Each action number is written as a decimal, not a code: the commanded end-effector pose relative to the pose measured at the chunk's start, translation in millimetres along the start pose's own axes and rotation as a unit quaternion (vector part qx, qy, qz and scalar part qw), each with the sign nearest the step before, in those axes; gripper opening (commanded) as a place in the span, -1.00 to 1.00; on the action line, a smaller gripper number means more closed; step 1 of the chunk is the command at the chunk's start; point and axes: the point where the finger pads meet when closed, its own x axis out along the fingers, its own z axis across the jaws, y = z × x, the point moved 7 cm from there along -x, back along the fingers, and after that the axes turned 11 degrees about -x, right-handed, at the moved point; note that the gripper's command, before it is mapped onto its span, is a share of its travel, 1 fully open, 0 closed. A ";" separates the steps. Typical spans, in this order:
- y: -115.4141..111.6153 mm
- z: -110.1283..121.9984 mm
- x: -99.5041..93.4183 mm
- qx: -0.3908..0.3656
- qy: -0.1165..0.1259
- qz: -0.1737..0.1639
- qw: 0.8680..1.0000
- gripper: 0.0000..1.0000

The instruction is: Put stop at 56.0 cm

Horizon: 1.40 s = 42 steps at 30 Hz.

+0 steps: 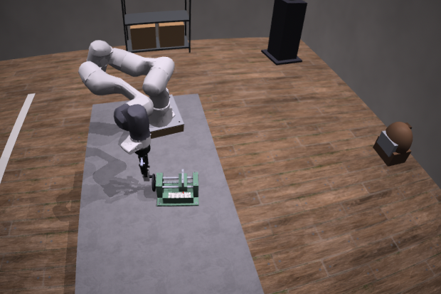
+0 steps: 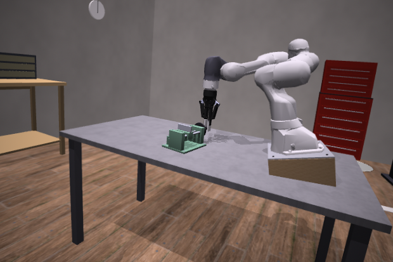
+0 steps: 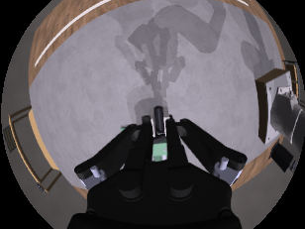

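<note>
Reaching down at the left in the top view with the gripper, the only arm at work. Clenched, in the wrist view, on the crank handle, with a dark grip showing between the pads. Just to the right, mounted upright on the outer face of the green frame: the handwheel, with its crank handle pointing out leftward, toward the jaws. Running left to right from there, the wheel's axle in line with the metal rods, crosswise to the fingers hanging down from above. Seen farther right, riding the rods between the two end walls and nearer the right one: the stop. Set below, along the front, a white scale with a small red mark, too small to read against 56.0 cm.

Probably in the midst of cranking, with the setting impossible to confirm from here. Calls next, by all appearances, for a round path about that left-right axle, upright and parallel to the wheel's face, without tugging leftward off the handle. Could slip if drawn off that circle; could overshoot if turned too far. Best released only on the mark, then backed away to the left.
</note>
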 end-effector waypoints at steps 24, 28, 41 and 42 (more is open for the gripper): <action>7.8 -42.3 -12.1 -0.002 0.002 -0.002 1.000 -0.92; 9.0 -48.6 -6.3 -0.002 0.002 -0.002 1.000 -0.92; 10.2 -55.7 15.8 -0.002 0.002 -0.002 1.000 -0.92; 10.2 -55.4 17.9 -0.002 0.002 -0.002 1.000 -0.92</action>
